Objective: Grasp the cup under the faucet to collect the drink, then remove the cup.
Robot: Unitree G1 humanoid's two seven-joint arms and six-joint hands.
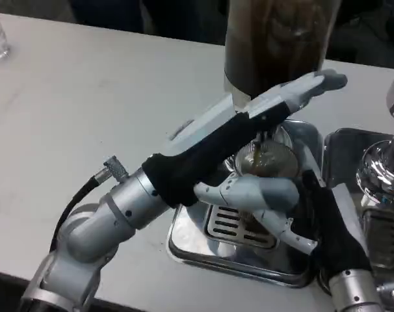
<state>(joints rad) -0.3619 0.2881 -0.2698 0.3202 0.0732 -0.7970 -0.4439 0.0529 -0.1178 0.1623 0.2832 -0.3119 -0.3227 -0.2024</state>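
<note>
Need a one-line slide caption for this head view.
Left hand reaches to the drink dispenser while the right hand holds the cup, partly filled with brown drink, over the metal drip tray.

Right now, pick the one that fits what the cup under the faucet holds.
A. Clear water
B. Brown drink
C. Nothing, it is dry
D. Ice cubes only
B: the cup under the faucet shows brown liquid at its mouth, the same colour as the drink in the dispenser tank above it, while the left hand reaches over it and the right hand sits at its side.
</note>
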